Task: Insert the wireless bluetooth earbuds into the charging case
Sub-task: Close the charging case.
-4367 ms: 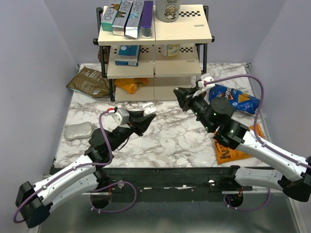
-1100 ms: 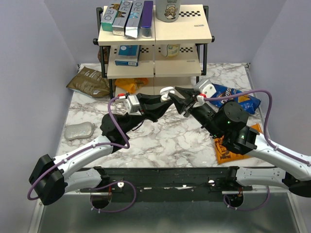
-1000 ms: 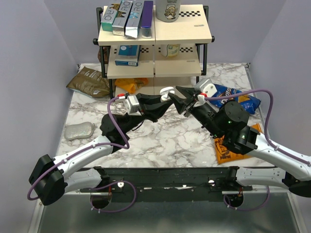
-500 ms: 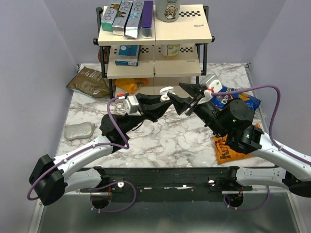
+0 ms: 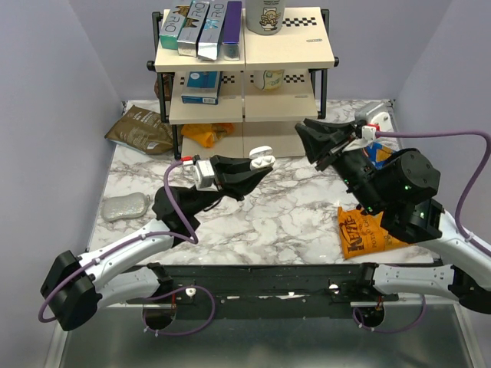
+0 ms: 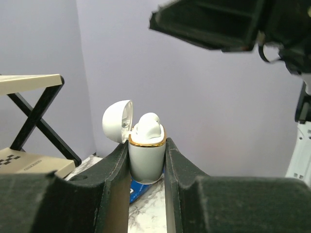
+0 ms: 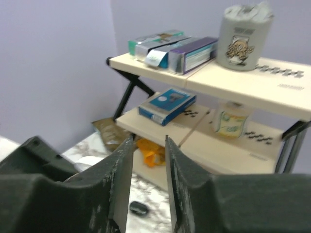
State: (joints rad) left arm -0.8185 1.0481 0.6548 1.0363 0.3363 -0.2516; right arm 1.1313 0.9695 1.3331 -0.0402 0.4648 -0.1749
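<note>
Left jaws clamped on open charging case [image 6: 146,162]; right jaws parted, empty; no loose earbud in view.

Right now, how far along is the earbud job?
Done: case, lid open, clamped in the left fingers, something white seated inside. In hand: nothing; right fingers are apart and empty. Left: likely to close lid.

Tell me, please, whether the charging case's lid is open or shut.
Open: the left wrist view shows the lid swung back off the charging case, held upright in the left gripper, its mouth exposed.
</note>
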